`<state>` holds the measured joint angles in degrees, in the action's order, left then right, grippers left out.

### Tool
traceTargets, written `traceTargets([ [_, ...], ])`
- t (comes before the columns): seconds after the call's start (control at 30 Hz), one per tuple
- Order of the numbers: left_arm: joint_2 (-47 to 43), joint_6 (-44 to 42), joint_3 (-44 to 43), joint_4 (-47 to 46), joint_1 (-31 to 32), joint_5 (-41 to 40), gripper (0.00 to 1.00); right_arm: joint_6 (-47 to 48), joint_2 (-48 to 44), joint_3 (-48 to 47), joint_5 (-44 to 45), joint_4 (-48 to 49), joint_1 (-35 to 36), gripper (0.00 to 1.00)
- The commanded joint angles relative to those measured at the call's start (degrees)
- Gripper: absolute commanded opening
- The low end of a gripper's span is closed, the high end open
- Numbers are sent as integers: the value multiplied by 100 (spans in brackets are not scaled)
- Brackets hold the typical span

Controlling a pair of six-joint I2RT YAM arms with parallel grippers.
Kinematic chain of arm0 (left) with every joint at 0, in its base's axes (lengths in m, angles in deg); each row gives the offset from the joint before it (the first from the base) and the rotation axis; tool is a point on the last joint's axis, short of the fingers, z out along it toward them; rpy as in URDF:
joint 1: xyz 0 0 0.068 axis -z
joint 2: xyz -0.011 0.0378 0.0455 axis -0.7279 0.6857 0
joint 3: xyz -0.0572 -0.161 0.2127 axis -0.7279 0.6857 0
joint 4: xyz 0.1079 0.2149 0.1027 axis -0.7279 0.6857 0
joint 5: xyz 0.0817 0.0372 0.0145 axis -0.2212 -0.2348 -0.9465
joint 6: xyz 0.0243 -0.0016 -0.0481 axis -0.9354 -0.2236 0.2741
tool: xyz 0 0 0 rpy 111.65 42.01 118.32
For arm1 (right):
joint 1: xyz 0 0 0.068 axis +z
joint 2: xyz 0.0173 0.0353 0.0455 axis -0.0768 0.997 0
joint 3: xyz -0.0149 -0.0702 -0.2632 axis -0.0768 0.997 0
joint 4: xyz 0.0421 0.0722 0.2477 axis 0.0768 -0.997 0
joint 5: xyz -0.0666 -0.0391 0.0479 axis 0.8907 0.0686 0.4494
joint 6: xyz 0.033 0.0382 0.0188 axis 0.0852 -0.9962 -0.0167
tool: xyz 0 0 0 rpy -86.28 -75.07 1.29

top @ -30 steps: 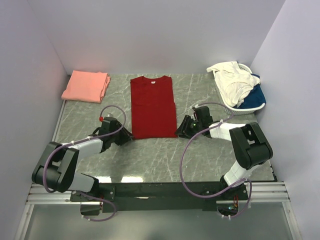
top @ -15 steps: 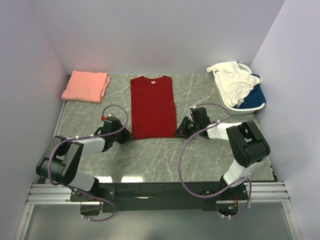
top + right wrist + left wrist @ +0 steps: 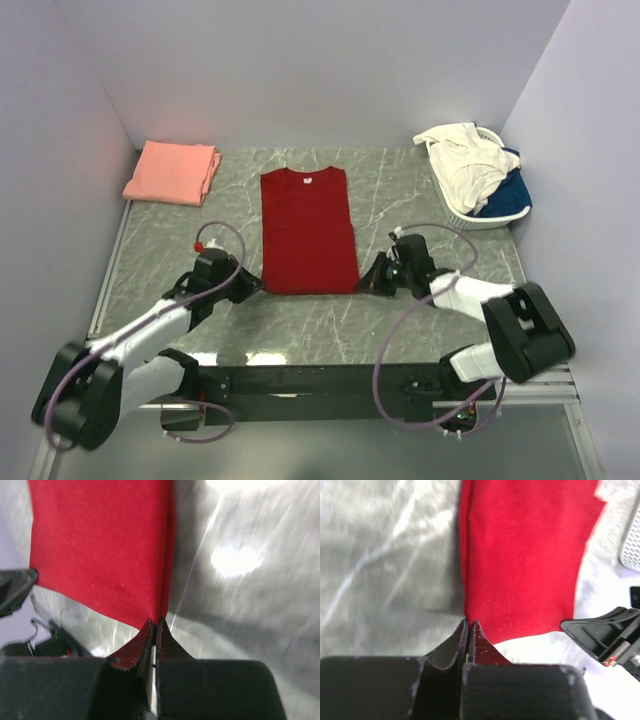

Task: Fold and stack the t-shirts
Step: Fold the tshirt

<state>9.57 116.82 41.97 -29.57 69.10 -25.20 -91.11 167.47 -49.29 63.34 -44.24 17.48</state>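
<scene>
**Red t-shirt (image 3: 307, 230) pinched at both near corners**

My left gripper (image 3: 468, 622) is clamped tight on the shirt's near left corner, and my right gripper (image 3: 154, 622) nips the near right one. The shirt lies flat mid-table (image 3: 420, 200). A pink t-shirt (image 3: 173, 172) sits folded far left; a cream-white t-shirt (image 3: 462, 160) and a blue t-shirt (image 3: 505, 190) fill the basket (image 3: 497, 219) far right.

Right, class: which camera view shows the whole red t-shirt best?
The top external view: the red t-shirt lies there complete, collar to hem. Each wrist view shows only part of it, seen from one hem corner.
</scene>
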Motion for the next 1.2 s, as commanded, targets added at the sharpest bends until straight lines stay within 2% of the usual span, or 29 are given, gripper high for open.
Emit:
traceTargets([
  [0.0, -873, 17, 200, 943, 116, -171, 1, 36, -775, 435, 27, -181, 131, 0],
  [0.23, -2981, 308, 385, 2314, 485, -206, 1, -193, -2672, 1384, 220, -813, 597, 0],
  [0.33, -3501, 430, 385, 2676, 617, -171, 1, -237, -3376, 1534, 317, -1297, 729, 0],
  [0.5, -3705, 484, 236, 2800, 784, -241, 1, -132, -3967, 1412, 519, -2009, 755, 0],
  [0.7, -2907, 203, -589, 2722, 784, -646, 1, 158, -3512, 386, 783, -2273, 755, 0],
  [0.97, -1140, -438, -1854, 2203, 670, -989, 1, 536, -2123, -1197, 915, -2432, 457, 0],
  [1.17, 90, -781, -2611, 1649, -181, -506, 1, 721, -674, -2410, 661, -2362, 158, 0],
])
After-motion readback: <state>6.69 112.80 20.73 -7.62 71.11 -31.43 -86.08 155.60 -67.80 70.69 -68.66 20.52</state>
